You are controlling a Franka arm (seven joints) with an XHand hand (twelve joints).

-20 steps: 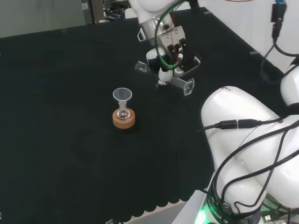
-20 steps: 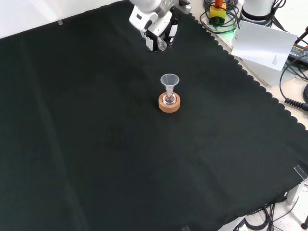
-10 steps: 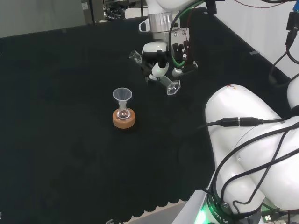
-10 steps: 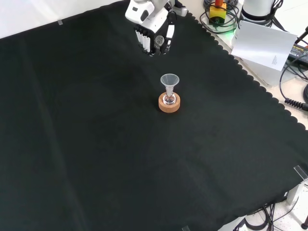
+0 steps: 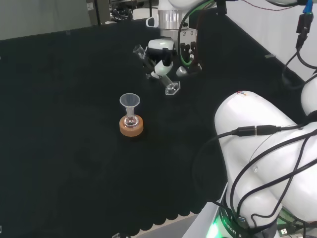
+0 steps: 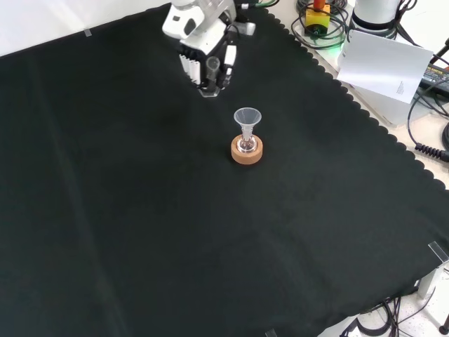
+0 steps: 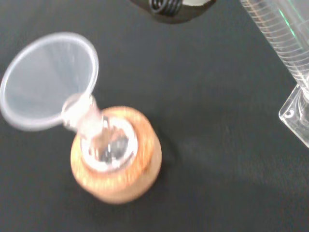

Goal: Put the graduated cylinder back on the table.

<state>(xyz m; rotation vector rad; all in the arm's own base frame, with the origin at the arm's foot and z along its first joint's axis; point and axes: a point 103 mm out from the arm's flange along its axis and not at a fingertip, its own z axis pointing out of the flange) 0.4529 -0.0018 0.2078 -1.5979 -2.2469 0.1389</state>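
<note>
Hand (image 5: 166, 57) curled round the clear measuring tube (image 5: 157, 70) — tilted, held up above the black cloth (image 5: 59, 148), toward its far edge in the head view — near the funnel (image 5: 130, 102) on its cork ring (image 5: 132, 126).

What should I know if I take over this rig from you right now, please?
Hand: fingers curled round the graduated cylinder, held tilted above the black cloth, its base lower and off the cloth.
Nearby: a flask on a cork ring with a funnel in its neck, clear of the hand.
Done: nothing set down yet.
Left: bring the cylinder upright, lower it onto bare cloth away from the flask, release.
</note>
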